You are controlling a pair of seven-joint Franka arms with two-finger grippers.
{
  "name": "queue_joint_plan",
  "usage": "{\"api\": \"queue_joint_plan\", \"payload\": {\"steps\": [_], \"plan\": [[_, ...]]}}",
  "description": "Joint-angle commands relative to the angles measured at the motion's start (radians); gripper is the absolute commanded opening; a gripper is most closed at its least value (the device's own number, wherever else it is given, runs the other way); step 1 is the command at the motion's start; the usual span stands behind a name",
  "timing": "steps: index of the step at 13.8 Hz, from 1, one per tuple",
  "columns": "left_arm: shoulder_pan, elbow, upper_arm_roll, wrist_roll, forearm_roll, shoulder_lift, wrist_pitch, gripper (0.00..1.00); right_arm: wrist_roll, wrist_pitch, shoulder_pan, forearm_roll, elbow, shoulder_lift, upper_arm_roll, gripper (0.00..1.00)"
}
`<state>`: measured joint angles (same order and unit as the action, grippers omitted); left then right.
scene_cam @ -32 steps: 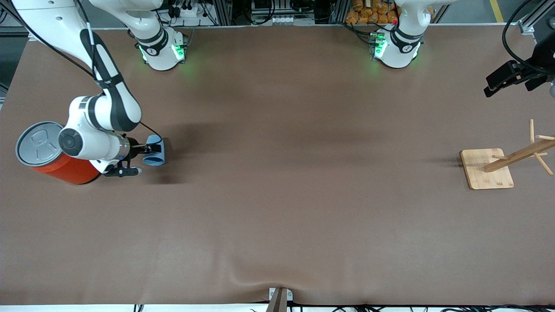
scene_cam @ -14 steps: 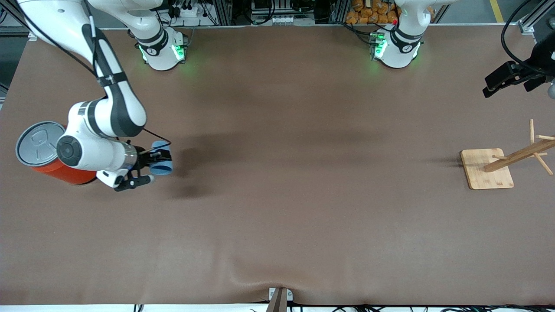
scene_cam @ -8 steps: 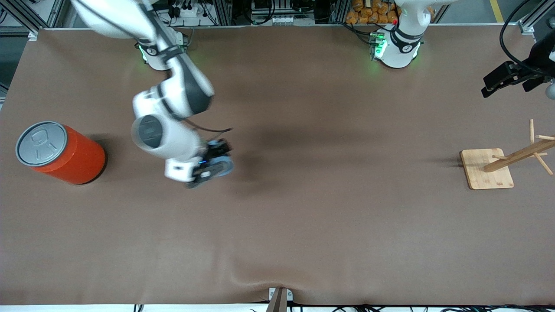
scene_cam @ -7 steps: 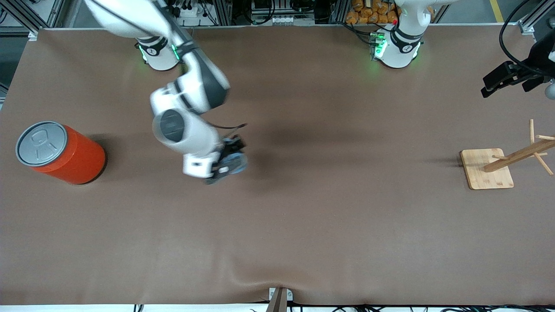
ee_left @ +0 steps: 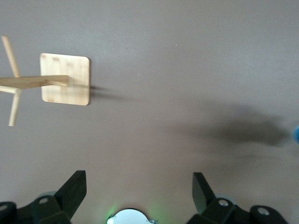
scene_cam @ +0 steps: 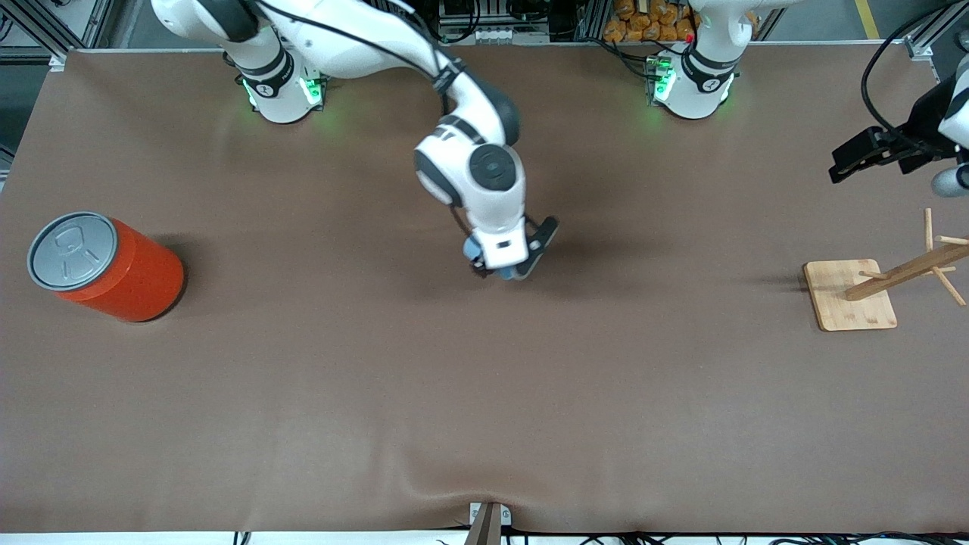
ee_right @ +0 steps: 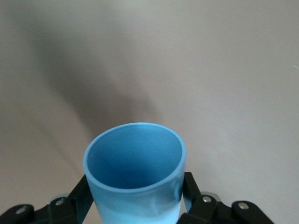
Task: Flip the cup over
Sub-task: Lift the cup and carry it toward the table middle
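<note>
We've got the cup [ee_right: 134, 177] up in the air over the middle of the table [scene_cam: 484, 393], pinched by its sides in the right gripper [scene_cam: 506, 266], a grip that should let the wrist roll it over. Its long axis runs across the fingers [ee_right: 192, 191], open mouth pointing out to the side, so it looks sideways. The left gripper [ee_left: 135, 198] waits spread wide and empty near the wooden rack [scene_cam: 878, 284]; the orange can [scene_cam: 106, 265] sits at the right arm's end.

table [scene_cam: 303, 393]: brown cloth cover | metal framing [scene_cam: 68, 15], cables along the robots' edge
</note>
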<state>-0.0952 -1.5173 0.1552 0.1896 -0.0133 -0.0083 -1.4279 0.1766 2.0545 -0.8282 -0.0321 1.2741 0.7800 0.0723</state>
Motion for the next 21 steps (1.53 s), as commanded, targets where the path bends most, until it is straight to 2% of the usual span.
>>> {"api": "queue_joint_plan", "payload": {"steps": [1,2,3,7,11,14,15,16,17,21], "plan": [[-0.018,0.020,-0.008,-0.016,-0.080,0.024,0.011,1.00,0.021,-0.024,-0.101,-0.119,-0.140,0.102,-0.019,0.00],[-0.020,0.020,-0.009,-0.016,-0.092,0.025,0.009,1.00,0.029,-0.027,-0.120,-0.190,-0.160,0.129,-0.017,0.00],[-0.018,0.019,-0.009,-0.016,-0.093,0.027,0.009,1.00,0.071,-0.031,-0.129,-0.219,-0.171,0.148,-0.016,0.00],[-0.032,0.014,-0.009,-0.007,-0.132,0.045,0.011,1.00,0.109,-0.024,-0.155,-0.235,-0.170,0.173,-0.019,0.00],[-0.116,-0.010,-0.009,-0.005,-0.290,0.079,0.015,1.00,0.098,0.007,-0.173,-0.242,-0.174,0.200,-0.032,0.00],[-0.132,-0.017,-0.009,-0.005,-0.336,0.097,0.030,1.00,0.098,0.009,-0.175,-0.249,-0.174,0.216,-0.034,0.01],[-0.133,-0.018,-0.009,-0.005,-0.341,0.100,0.030,1.00,0.104,0.006,-0.173,-0.252,-0.173,0.214,-0.034,0.09],[-0.133,-0.017,-0.009,-0.005,-0.349,0.106,0.030,1.00,0.106,0.003,-0.170,-0.261,-0.170,0.213,-0.034,0.22],[-0.133,-0.018,-0.009,-0.005,-0.364,0.113,0.030,1.00,0.106,0.003,-0.169,-0.265,-0.168,0.213,-0.034,0.99],[-0.135,-0.050,-0.009,-0.002,-0.447,0.136,0.024,1.00,0.112,-0.002,-0.160,-0.262,-0.167,0.194,-0.032,1.00]]}}
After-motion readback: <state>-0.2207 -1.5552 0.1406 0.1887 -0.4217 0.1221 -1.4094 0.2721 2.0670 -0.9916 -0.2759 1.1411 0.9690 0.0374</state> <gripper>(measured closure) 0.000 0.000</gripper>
